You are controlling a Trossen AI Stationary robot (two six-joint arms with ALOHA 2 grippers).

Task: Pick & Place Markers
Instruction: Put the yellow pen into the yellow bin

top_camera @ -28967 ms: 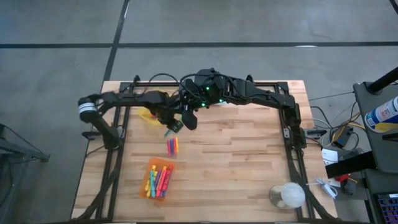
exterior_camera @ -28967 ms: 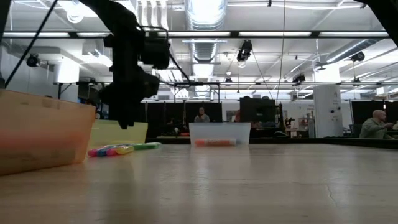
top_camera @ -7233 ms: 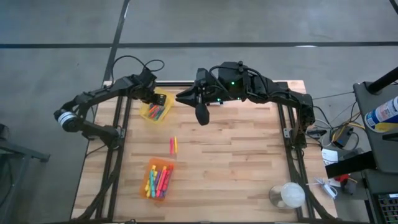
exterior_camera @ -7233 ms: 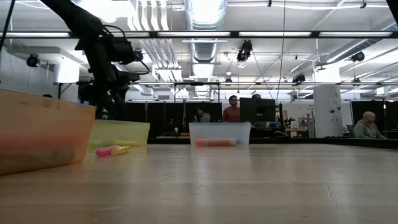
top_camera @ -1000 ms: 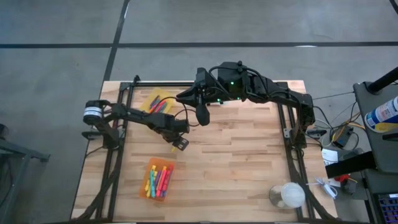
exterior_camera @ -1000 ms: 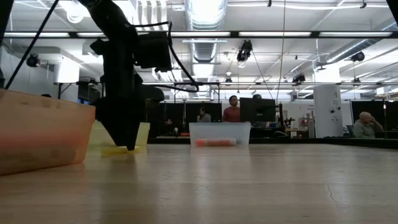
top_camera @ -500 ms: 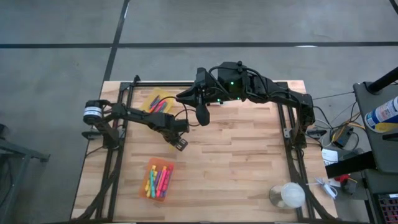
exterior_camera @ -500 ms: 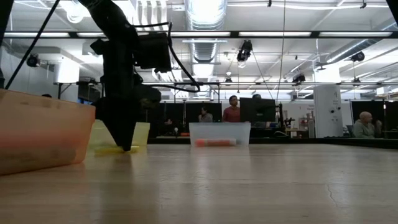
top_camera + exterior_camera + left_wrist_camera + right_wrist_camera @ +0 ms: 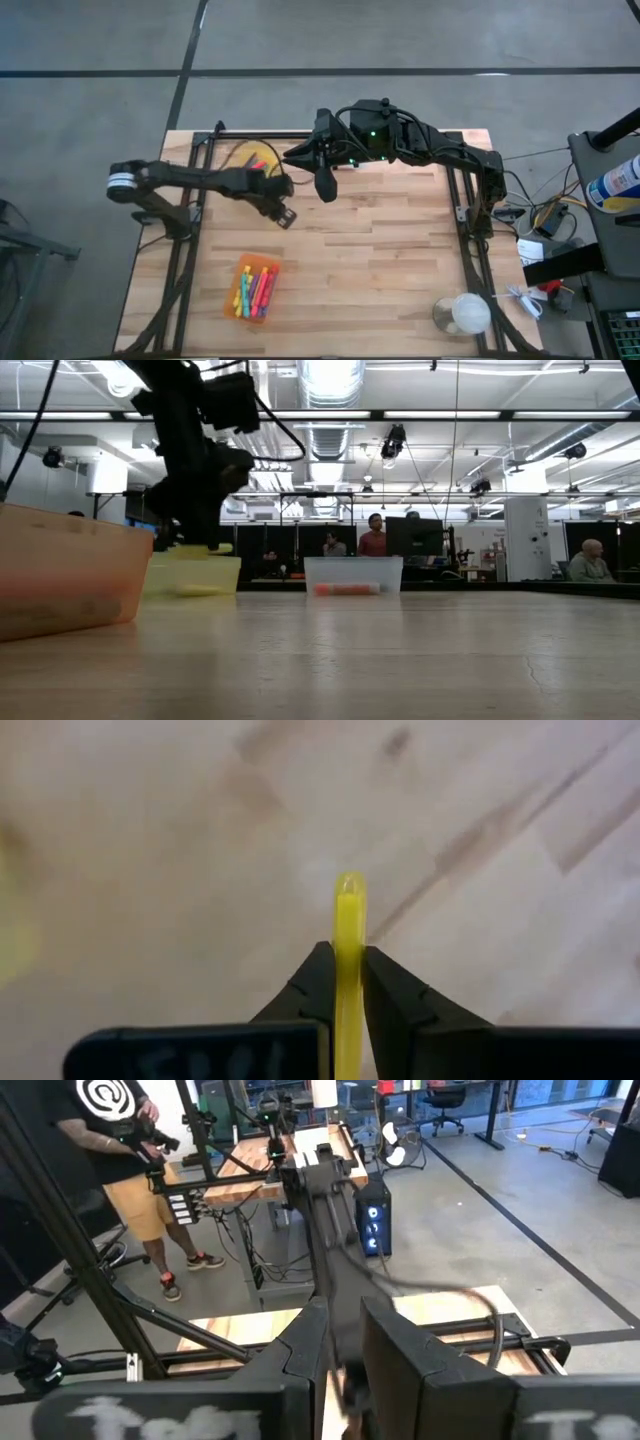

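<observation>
Wood-plank table (image 9: 380, 260); left claw (image 9: 340, 982) pinching yellow marker (image 9: 348, 935).

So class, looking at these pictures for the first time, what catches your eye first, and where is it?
First, the yellow marker pinched level in the left pincer, lifted above the table just left of its middle. Next, the orange bin of bright markers near the front edge. The right pincer hangs shut over the table's back middle.
</observation>
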